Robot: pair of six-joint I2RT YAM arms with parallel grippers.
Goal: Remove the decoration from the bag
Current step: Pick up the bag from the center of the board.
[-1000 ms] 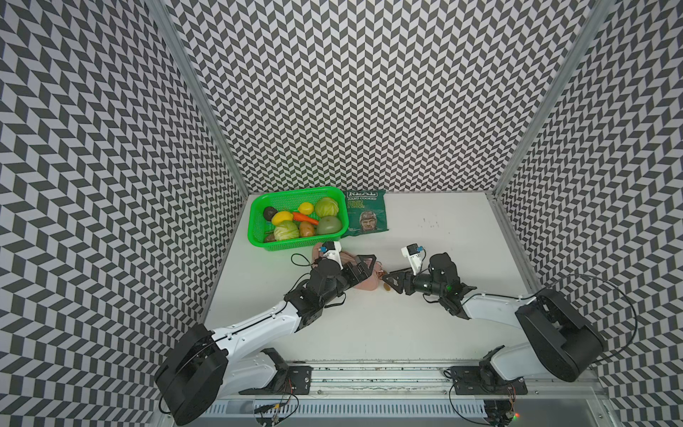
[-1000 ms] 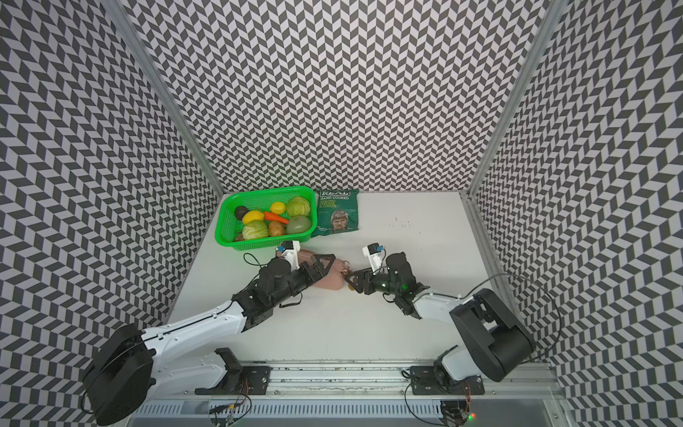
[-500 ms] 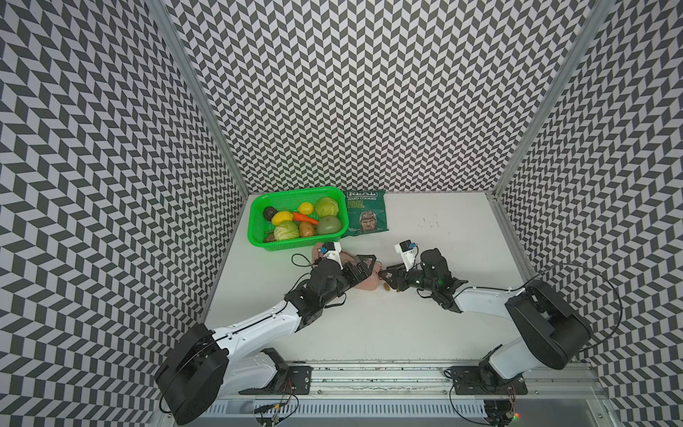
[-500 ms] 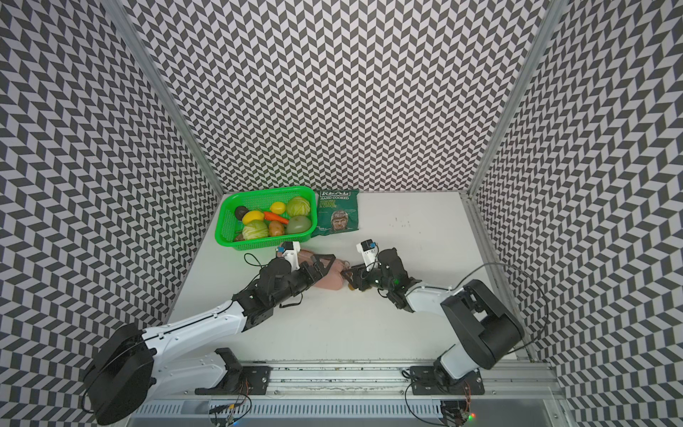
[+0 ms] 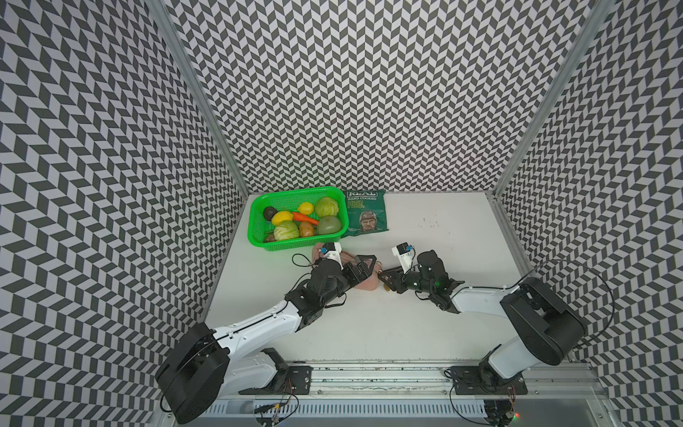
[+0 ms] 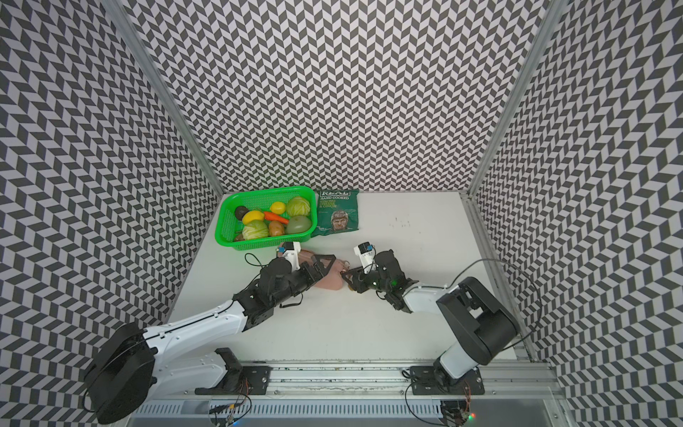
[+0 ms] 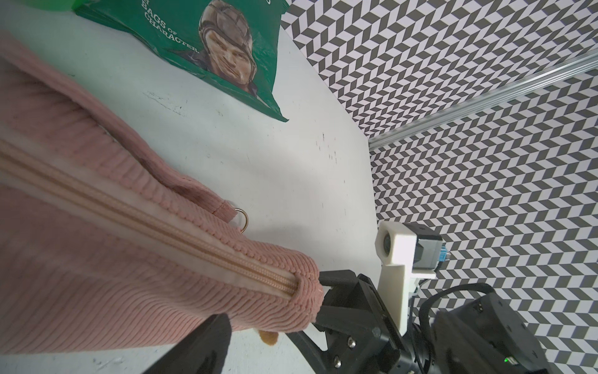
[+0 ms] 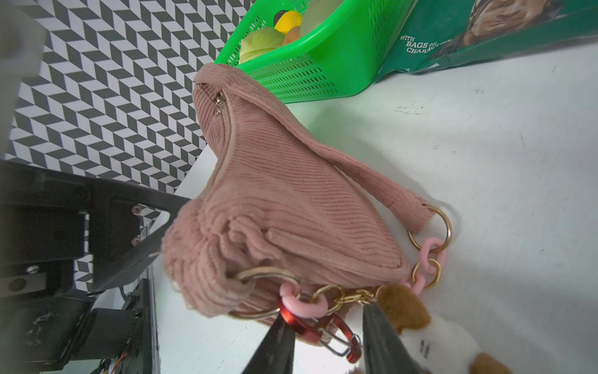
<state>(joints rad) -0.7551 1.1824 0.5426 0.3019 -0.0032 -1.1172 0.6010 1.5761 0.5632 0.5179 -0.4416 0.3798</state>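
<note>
Basket (image 5: 292, 244) and crisp packet (image 5: 364, 214) block behind bag (image 8: 275, 200); right seemingly free

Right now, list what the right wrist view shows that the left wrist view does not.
Only the right wrist view: the red clasp between the fingertips of the right gripper, the pink-and-gold chain, most of the decoration, the green basket.
Only the left wrist view: the right arm's wrist camera and the metal wall rail.
Both: the pink bag, the crisp packet, the strap's gold ring, the white table.
</note>
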